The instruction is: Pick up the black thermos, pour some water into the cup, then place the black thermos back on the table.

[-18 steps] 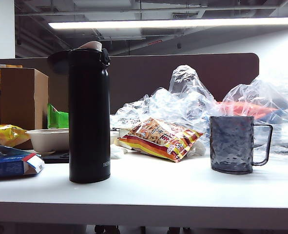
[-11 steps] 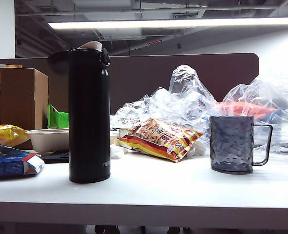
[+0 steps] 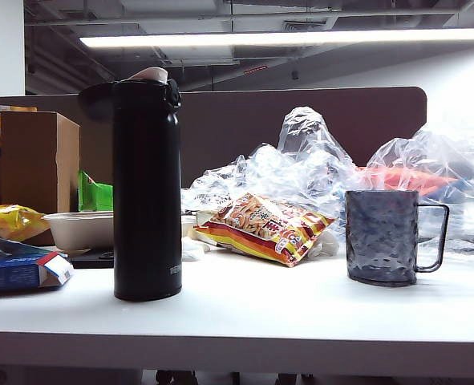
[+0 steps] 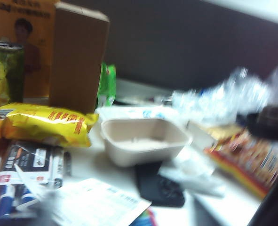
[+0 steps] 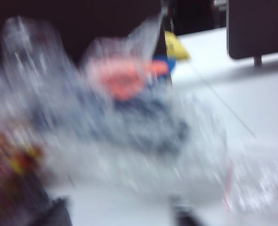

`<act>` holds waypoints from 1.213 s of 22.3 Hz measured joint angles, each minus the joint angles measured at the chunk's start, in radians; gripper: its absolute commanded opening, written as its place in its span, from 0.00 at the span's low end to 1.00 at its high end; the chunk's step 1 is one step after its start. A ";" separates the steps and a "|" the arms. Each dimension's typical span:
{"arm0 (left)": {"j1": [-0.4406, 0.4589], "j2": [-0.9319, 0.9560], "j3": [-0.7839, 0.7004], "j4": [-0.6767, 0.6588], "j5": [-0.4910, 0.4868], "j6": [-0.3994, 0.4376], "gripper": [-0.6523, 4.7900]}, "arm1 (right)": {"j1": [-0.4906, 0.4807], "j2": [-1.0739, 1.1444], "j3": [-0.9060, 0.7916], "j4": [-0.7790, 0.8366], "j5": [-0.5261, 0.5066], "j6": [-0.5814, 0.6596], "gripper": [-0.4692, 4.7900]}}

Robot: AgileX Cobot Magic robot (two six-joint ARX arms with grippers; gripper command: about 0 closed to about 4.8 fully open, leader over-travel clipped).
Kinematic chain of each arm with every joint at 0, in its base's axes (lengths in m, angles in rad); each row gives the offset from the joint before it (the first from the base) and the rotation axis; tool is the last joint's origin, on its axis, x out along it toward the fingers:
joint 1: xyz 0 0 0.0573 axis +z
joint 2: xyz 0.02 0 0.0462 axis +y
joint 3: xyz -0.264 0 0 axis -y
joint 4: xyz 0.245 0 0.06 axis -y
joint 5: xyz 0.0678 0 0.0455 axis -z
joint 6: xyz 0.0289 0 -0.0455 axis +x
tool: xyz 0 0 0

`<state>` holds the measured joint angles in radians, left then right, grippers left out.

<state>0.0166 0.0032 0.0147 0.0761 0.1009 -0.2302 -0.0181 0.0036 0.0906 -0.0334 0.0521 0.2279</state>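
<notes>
Black thermos (image 3: pixel 147 188) stands upright, long axis vertical, left of centre on the table (image 3: pixel 245 317); cup (image 3: pixel 382 237) well apart at right. Left arm likely nearer. Left and right grippers both with jaws open

sharp exterior view under a glaring ceiling strip light (image 3: pixel 285 38); both wrist views blurred, the right heavily
</notes>
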 measured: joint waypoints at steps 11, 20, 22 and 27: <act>0.000 0.001 0.207 -0.061 0.241 -0.079 1.00 | 0.000 0.092 0.371 -0.217 -0.248 -0.119 1.00; -0.024 0.131 0.308 -0.076 0.322 -0.093 1.00 | 0.001 0.347 0.614 -0.212 -0.362 -0.124 1.00; -0.041 0.168 0.333 -0.075 0.323 -0.093 1.00 | 0.001 0.393 0.655 -0.210 -0.390 -0.124 1.00; -0.133 0.280 0.366 -0.071 0.323 -0.077 1.00 | 0.039 0.442 0.698 -0.203 -0.440 -0.124 1.00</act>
<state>-0.1165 0.2829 0.3809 0.0055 0.4236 -0.3069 0.0208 0.4454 0.7891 -0.2359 -0.3882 0.1036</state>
